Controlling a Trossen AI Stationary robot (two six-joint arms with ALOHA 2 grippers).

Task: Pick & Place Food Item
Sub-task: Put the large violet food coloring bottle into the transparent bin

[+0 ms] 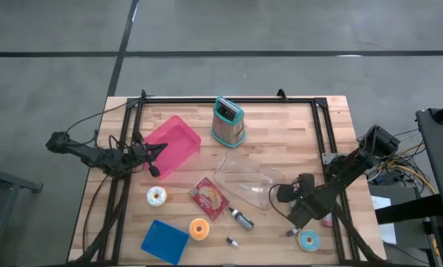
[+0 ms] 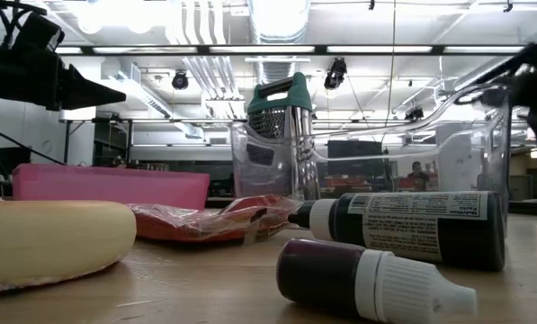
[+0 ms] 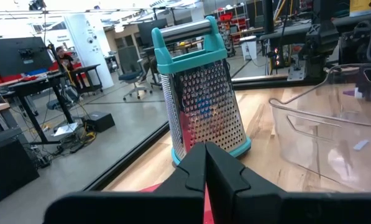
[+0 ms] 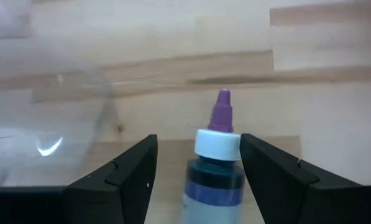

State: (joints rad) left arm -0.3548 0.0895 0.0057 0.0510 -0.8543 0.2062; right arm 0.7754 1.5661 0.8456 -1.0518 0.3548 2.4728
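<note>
A: Table (image 1: 332, 126) surface?
B: Pale wood, smooth, matt planks.
A: Grater (image 3: 201, 99)?
B: Perforated shiny metal, teal plastic handle and base.
A: Container (image 1: 247, 178)?
B: Clear glossy plastic.

Grater (image 1: 228, 122) standing at table's (image 1: 280, 126) far edge, mid. Bin (image 1: 174, 144) lying to its left, clear container (image 1: 247, 178) in front-right. Food packet (image 1: 209, 197) sitting betw. donut (image 1: 156, 196) on left & dropper bottle (image 1: 242, 219) on right. Second donut (image 1: 199, 229) lying nearer front, w/ flat lid (image 1: 164, 242) to its left.
</note>
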